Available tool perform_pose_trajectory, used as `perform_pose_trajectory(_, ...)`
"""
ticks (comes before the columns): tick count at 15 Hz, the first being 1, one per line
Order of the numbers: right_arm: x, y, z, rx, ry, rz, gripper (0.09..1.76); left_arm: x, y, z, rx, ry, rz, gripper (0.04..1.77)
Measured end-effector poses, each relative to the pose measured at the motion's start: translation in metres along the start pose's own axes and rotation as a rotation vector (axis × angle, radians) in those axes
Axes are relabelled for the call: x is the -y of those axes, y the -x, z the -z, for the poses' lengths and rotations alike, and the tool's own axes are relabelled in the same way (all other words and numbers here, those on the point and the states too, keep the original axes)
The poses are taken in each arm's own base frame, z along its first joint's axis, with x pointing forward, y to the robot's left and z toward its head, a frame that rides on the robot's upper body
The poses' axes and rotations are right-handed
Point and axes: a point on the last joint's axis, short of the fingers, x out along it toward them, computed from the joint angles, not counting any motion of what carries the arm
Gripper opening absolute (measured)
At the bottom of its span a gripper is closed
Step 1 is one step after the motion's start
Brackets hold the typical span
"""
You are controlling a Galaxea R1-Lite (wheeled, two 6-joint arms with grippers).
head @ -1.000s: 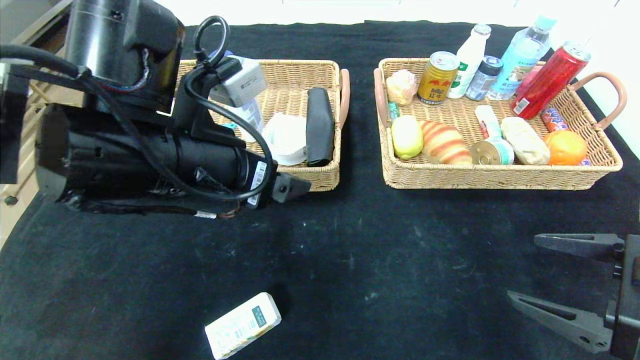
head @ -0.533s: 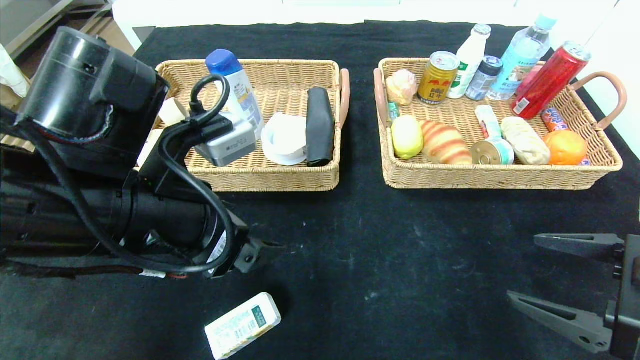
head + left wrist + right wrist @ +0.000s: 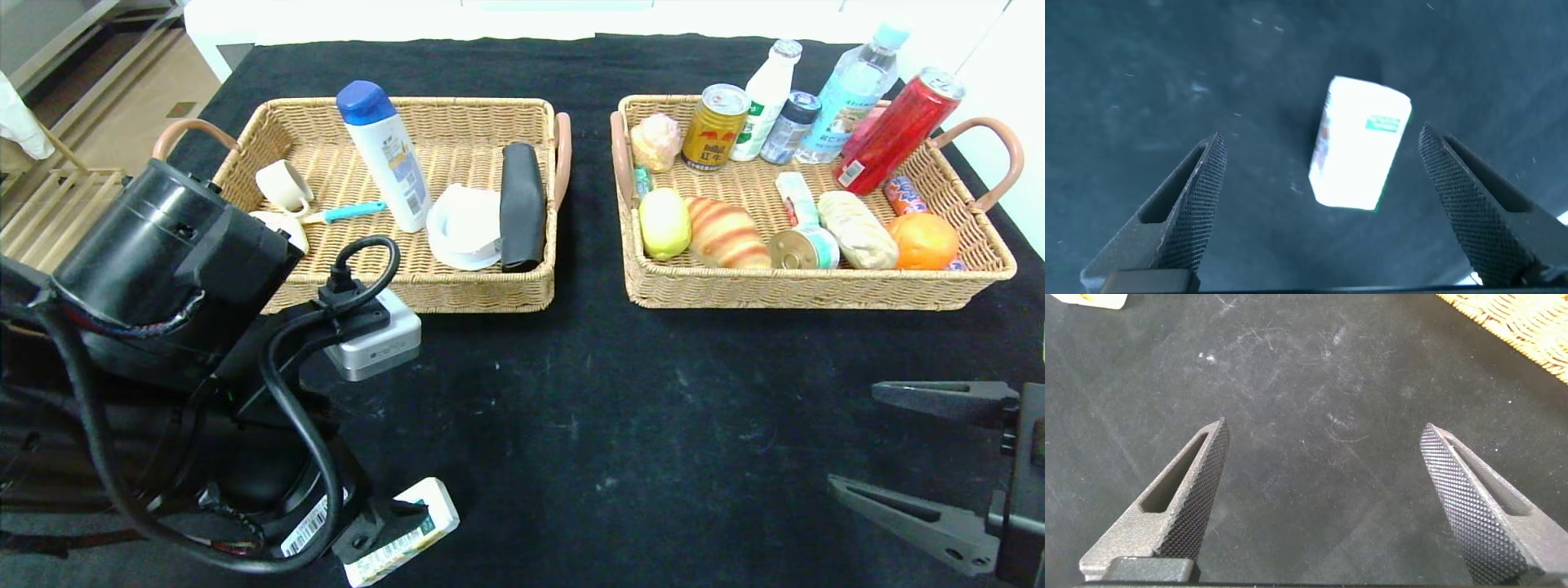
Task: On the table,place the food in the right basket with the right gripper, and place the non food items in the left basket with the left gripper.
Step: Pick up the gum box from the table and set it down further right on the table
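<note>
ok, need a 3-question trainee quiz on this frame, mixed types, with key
1. True or false: the white carton lies inside the right basket.
2. Which gripper hangs over the carton? A) left gripper B) right gripper
3. Fill in: in the left basket, the black glasses case lies against the ___ handle-side wall, nearest the other basket.

Key:
1. False: it lies on the black table, outside both baskets.
2. A: the left gripper, jaws open either side of the carton.
3. right

Table cover: black cloth, scuffed with pale flecks.
Floor: tan boards beyond the left edge.
Furniture: wooden slatted rack there too.
Light: bright glare behind.
</note>
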Motion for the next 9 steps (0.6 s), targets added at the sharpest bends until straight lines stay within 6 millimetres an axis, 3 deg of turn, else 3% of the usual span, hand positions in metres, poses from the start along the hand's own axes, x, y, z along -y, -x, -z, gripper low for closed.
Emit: perform_pose_trajectory(9,0.002,0.001,0.0,0.001,-0.002,0.011,1.71,0.014,-0.028,0.014,-0.132,-0.049,0.019,1.71)
